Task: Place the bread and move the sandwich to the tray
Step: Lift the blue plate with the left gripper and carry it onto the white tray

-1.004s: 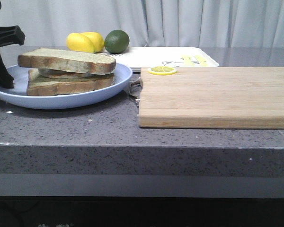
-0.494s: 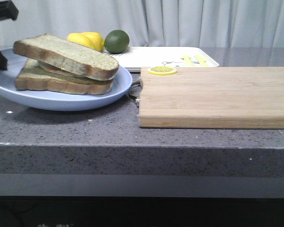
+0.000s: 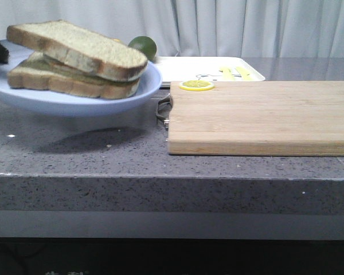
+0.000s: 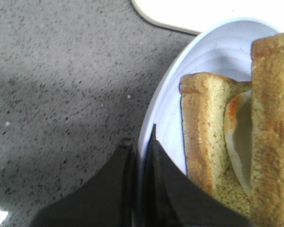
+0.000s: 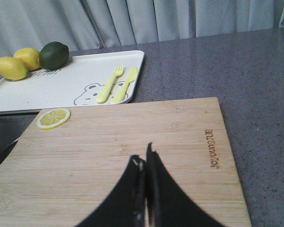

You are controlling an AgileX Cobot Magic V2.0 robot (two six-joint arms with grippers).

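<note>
Left gripper point(image 4: 139, 156) is clamped on the rim of the pale blue round plate point(image 3: 74, 97), one dark finger on either side of the edge, and it holds the plate off the grey speckled stone counter point(image 3: 103, 154), a shadow lying beneath it. On the plate sits the sandwich point(image 3: 74, 60): two brown-crusted toast slices with the white of a fried egg showing between them in the left wrist view. Its long axis runs left to right across the front view, and the top slice tilts, its right end lower and pointing toward the bamboo cutting board point(image 3: 264, 117). Half a second ago the plate sat lower and near the counter; it has since risen almost straight up, now hiding the yellow lemons point(image 5: 16, 64) from the front camera and part of the green lime point(image 3: 144, 46). Behind the board lies the flat white rectangular tray point(image 5: 80, 82), holding no bread. Right gripper point(image 5: 144, 165) hangs over the board with its fingers pressed together, holding nothing.
</note>
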